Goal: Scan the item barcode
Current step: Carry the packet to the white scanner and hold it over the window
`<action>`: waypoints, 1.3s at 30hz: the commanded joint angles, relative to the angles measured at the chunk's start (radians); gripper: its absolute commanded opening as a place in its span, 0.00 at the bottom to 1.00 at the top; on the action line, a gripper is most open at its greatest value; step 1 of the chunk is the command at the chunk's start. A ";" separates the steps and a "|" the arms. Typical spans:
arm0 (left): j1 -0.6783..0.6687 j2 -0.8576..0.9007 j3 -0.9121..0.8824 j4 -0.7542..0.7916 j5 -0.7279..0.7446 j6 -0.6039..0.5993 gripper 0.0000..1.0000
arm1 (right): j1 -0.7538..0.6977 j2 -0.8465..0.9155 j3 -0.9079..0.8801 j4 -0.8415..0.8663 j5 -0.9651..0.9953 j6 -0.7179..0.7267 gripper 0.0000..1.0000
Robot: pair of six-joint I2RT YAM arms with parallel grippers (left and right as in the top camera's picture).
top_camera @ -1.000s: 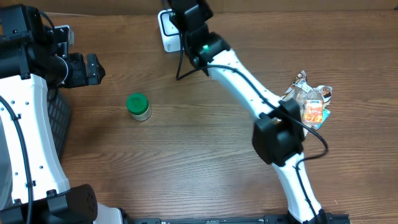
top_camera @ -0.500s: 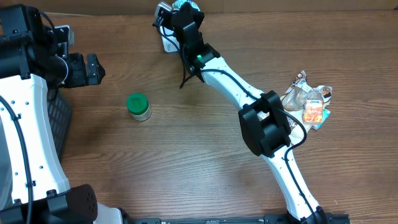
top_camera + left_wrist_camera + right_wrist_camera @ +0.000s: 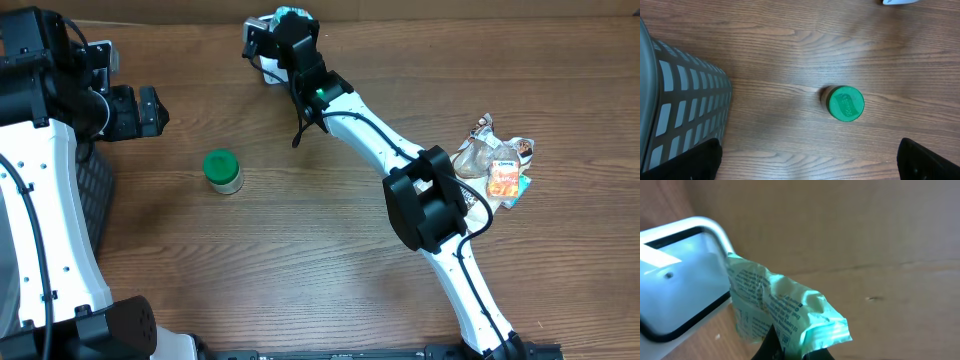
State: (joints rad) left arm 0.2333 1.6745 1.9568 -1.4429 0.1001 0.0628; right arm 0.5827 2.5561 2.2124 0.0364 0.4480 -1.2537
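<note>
A grey mesh basket (image 3: 685, 105) with grid-patterned walls stands at the left edge of the tabletop (image 3: 300, 270); what lies inside it cannot be made out. Near it but apart, a small round jar (image 3: 845, 103) with an embossed green lid stands upright on the brown wood grain. A heap of crinkled snack wrappers (image 3: 497, 165) lies by the right edge. At the far edge the right gripper (image 3: 790, 349) has its jaws pinched on a crumpled pale-green printed packet (image 3: 785, 310), which is held above the rounded white scanner (image 3: 675, 270) beside its dark-rimmed window. The left gripper (image 3: 158, 112) hangs with its jaws wide apart
</note>
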 commanded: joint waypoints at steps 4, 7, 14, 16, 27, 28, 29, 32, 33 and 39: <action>-0.005 0.005 0.000 0.004 0.001 0.020 1.00 | 0.011 -0.010 0.033 0.053 -0.008 -0.011 0.04; -0.005 0.005 0.000 0.004 0.001 0.020 1.00 | 0.018 -0.010 0.033 0.052 -0.008 -0.011 0.04; -0.005 0.005 0.000 0.004 0.001 0.020 1.00 | 0.027 -0.010 0.033 0.053 -0.014 -0.011 0.04; -0.005 0.005 0.000 0.004 0.001 0.020 1.00 | 0.032 -0.010 0.033 0.053 -0.029 -0.011 0.04; -0.005 0.005 0.000 0.004 0.001 0.020 1.00 | 0.027 -0.010 0.033 0.053 -0.011 -0.008 0.04; -0.005 0.005 0.000 0.004 0.001 0.020 1.00 | 0.027 -0.011 0.033 0.052 -0.011 -0.007 0.04; -0.005 0.005 0.000 0.004 0.001 0.020 0.99 | 0.026 -0.016 0.033 0.048 -0.012 0.003 0.04; -0.005 0.005 0.000 0.004 0.001 0.020 0.99 | 0.021 -0.056 0.033 -0.010 -0.047 0.110 0.04; -0.005 0.005 0.000 0.004 0.001 0.020 1.00 | 0.018 -0.077 0.033 -0.038 -0.066 0.155 0.04; -0.005 0.005 0.000 0.004 0.001 0.020 1.00 | -0.026 -0.250 0.033 -0.170 -0.091 0.397 0.04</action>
State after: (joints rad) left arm 0.2333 1.6745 1.9568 -1.4429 0.1001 0.0628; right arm 0.5949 2.5122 2.2124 -0.1280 0.3702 -1.0416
